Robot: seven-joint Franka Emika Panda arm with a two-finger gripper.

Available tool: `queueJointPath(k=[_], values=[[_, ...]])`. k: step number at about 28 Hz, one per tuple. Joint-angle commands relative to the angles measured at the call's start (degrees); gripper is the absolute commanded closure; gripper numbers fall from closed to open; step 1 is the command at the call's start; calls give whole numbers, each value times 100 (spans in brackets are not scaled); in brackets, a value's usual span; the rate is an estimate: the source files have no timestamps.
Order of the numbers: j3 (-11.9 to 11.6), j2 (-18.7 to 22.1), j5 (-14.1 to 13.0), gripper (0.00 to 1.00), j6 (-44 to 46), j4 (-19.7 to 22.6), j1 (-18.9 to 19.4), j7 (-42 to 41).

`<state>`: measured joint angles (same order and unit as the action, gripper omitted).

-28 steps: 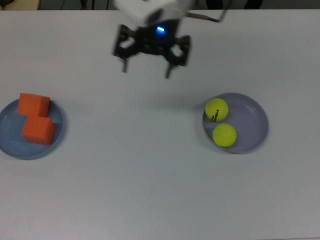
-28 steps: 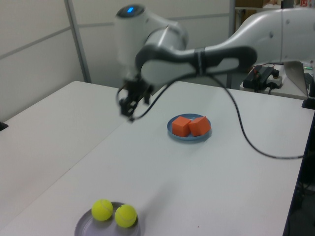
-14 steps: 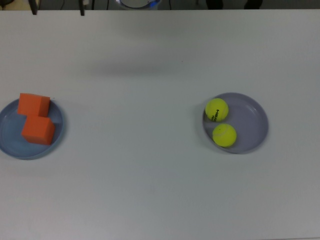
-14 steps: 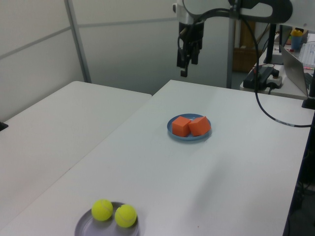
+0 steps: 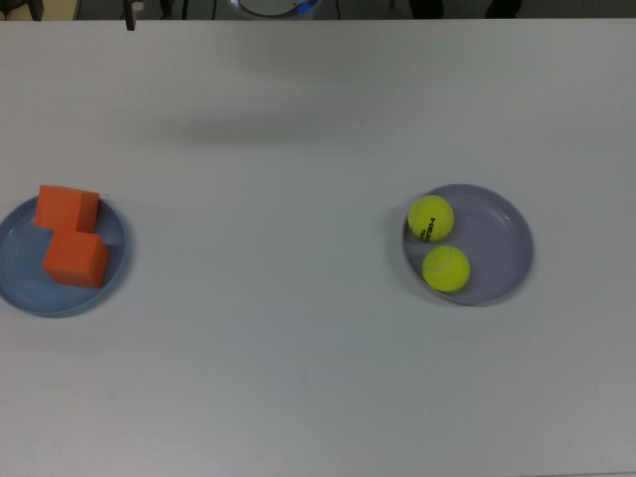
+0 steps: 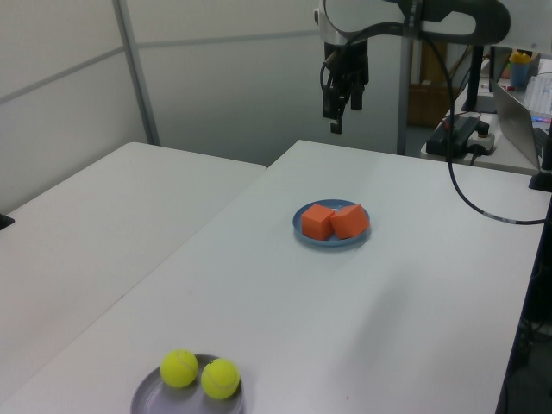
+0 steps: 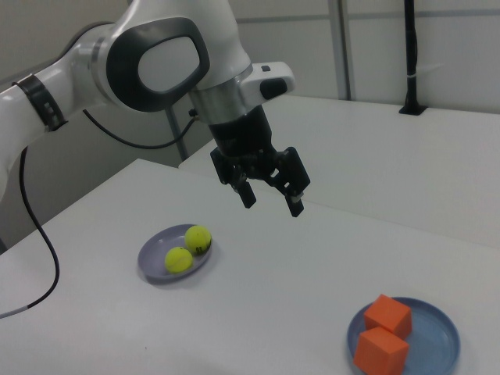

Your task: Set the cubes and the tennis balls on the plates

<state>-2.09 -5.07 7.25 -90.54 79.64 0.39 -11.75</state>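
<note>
Cubes point(image 5: 70, 238) on blue plate point(image 5: 20, 283); gripper point(image 7: 271, 195) (outside top view) spread, empty, in right view.

1. The cubes point(image 7: 388, 314) look matt and foam-like, with no shine.
2. The balls point(image 5: 431, 218) below the gripper point(image 7: 270, 194) have a fuzzy, felt-like nap.
3. Both plates point(image 5: 512, 248) look like smooth plastic with a faint sheen.
4. The table point(image 5: 298, 348) is smooth, matt white.
5. The arm point(image 7: 156, 62) has glossy white plastic shells; the gripper looks matt black.
6. The cable point(image 7: 35, 234) looks like smooth black rubber.
</note>
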Motion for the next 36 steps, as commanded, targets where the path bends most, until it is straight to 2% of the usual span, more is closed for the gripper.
queueJointPath(k=[1, 8, 12, 25, 36], values=[[-204, 191, 22, 0, 133, 78, -4, 243], [-222, 191, 31, 0, 142, 87, -126, 770], [-204, 322, -4, 0, 221, 78, -355, 788], [-213, 349, -30, 0, 230, 78, -935, 1017], [-213, 455, -31, 0, 274, 87, -1094, 1122]])
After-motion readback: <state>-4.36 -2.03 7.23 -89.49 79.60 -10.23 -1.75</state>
